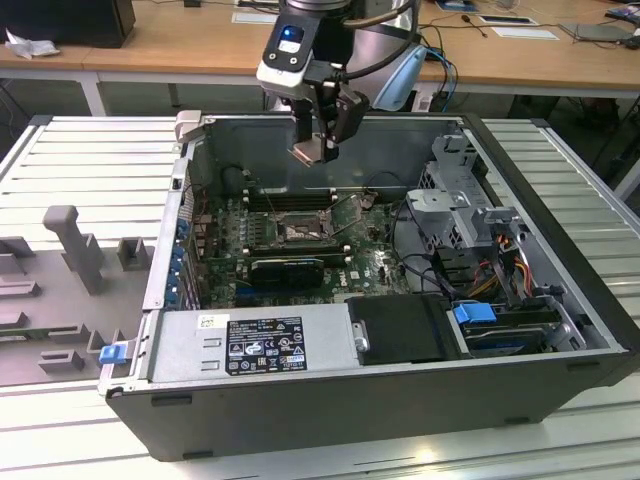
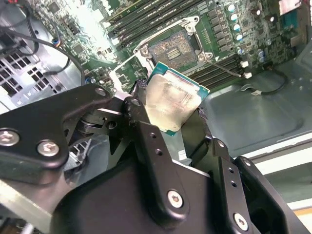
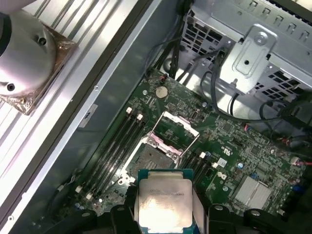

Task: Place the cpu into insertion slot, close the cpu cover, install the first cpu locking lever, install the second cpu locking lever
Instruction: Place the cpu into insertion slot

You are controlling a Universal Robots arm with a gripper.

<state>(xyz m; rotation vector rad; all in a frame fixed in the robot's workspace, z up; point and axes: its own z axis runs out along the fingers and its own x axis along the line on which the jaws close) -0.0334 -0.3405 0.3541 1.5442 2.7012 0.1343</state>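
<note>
Above the insertion slot [image 1: 300, 232], fingers [image 2: 146, 141] down, pinching the cpu [image 2: 173, 100]

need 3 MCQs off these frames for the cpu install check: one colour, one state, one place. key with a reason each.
1. The circuit board is: A) green B) red C) white
2. The cpu cover at the insertion slot is: A) shut flat over it B) swung up, open C) taken off entirely
3. The cpu is: A) seated in the slot B) lying loose on the board C) held in the gripper above the board

Key: 1 A, green shows all around the slot. 2 B, the frame stands beside the slot, whose contact field lies bare in both wrist views. 3 C, the gripper clamps its edges, with the empty slot below.
</note>
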